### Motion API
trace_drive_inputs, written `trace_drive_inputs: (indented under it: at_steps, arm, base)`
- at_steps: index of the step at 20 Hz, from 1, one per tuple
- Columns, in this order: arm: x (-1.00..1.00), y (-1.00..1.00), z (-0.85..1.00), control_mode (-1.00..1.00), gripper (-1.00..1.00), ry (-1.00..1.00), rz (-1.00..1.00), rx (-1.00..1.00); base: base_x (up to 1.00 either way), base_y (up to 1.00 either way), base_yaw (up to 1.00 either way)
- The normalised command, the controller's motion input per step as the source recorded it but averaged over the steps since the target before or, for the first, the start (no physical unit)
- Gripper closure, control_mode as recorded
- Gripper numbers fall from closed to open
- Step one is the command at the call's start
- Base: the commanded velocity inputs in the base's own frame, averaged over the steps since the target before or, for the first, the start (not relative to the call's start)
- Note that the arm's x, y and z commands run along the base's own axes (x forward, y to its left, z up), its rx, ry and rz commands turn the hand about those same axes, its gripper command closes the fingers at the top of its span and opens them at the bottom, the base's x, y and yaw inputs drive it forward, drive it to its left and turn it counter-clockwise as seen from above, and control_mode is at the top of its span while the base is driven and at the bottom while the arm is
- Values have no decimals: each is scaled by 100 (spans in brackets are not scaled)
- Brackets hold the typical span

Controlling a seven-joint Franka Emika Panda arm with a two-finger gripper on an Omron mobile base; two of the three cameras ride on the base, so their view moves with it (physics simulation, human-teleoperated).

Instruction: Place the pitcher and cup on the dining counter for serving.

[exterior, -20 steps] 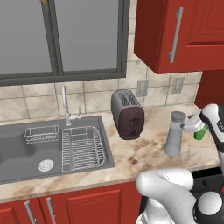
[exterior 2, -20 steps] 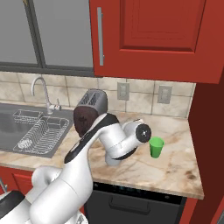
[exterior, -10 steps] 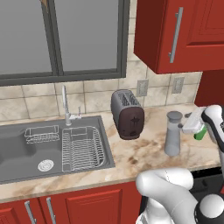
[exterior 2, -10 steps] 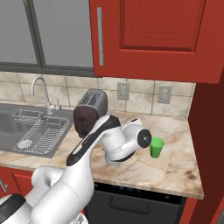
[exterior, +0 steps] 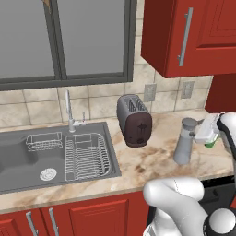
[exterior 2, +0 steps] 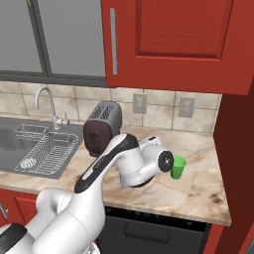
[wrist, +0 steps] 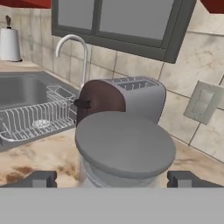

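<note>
Pitcher (wrist: 124,151) sits between open end effector (wrist: 113,178) tips.

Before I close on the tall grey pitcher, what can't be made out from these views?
- Tall grey pitcher: hand view, body cut off below its flat top.
- Small green cup: right base view, partly behind the arm; left base view, mostly behind the hand.
- Gripper: fingertips straddle the pitcher; contact cannot be judged.
</note>
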Motion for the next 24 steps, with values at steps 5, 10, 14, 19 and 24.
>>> trace_drive_inputs:
  at_steps: [5,10,14,19,24]
  arm:
    - [-36,0,0,-100,-100,0,0,0]
    - [-13,0,0,-100,-100,0,0,0]
    - [1,0,0,-100,-100,0,0,0]
    - [17,0,0,-100,-100,2,0,0]
    - [26,-1,0,-100,-100,8,0,1]
  base:
    - [0,0,0]
    - [0,0,0]
    - [0,0,0]
    - [0,0,0]
    - [0,0,0]
